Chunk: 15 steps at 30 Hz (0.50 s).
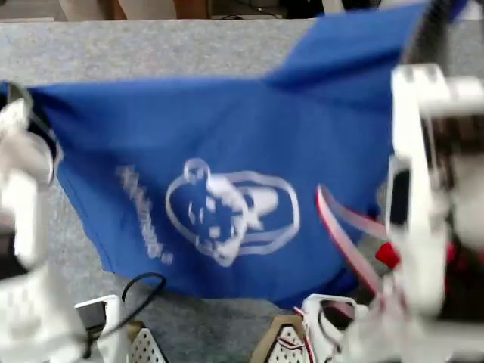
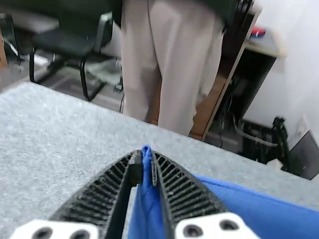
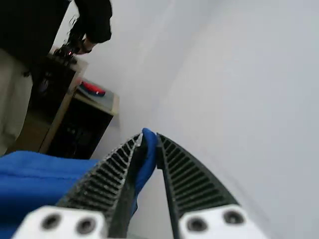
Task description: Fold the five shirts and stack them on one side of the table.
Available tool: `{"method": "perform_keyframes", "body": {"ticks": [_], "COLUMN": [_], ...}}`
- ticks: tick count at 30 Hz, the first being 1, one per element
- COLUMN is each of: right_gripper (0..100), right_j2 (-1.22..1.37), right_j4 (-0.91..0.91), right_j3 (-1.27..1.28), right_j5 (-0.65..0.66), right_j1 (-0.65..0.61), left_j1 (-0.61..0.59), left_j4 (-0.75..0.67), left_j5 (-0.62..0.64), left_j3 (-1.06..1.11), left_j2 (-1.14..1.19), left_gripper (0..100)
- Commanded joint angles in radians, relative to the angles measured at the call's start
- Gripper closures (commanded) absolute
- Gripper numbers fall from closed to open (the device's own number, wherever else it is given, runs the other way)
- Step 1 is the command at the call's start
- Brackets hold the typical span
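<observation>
Both tight on blue shirt (image 1: 227,128): left tool (image 2: 143,160), right tool (image 3: 148,143); white print (image 1: 231,208) illegible.

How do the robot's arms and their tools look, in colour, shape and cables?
One arm and the other arm are white, blocky plastic. A red-and-white flat cable runs by one, and a thin black cable loops by the other. The left tool and right tool have black, ribbed, tapering fingers on white mounts with round holes.

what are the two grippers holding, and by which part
The blue shirt: the left gripper and the right gripper each pinch a fold of cloth at opposite ends.
</observation>
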Motion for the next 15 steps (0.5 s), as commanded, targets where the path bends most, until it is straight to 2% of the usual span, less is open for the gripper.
{"method": "perform_keyframes", "body": {"ticks": [1,8,15], "right_gripper": [99.4,99.4,99.4], "right_j2": [0.111,0.435,0.736], "right_j4": [-0.098,-0.276,-0.336], "right_j3": [0.093,0.064,-0.226], "right_j5": [0.066,0.071,0.071], "right_j1": [-0.053,-0.062,-0.062], "left_j1": [0.025,0.097,0.095], "left_j4": [-0.14,-0.292,-0.321], "left_j5": [0.0,-0.006,0.0], "left_j3": [0.015,-0.083,-0.379], "left_j2": [0.134,0.475,0.822], "left_gripper": [98,98,98]}}
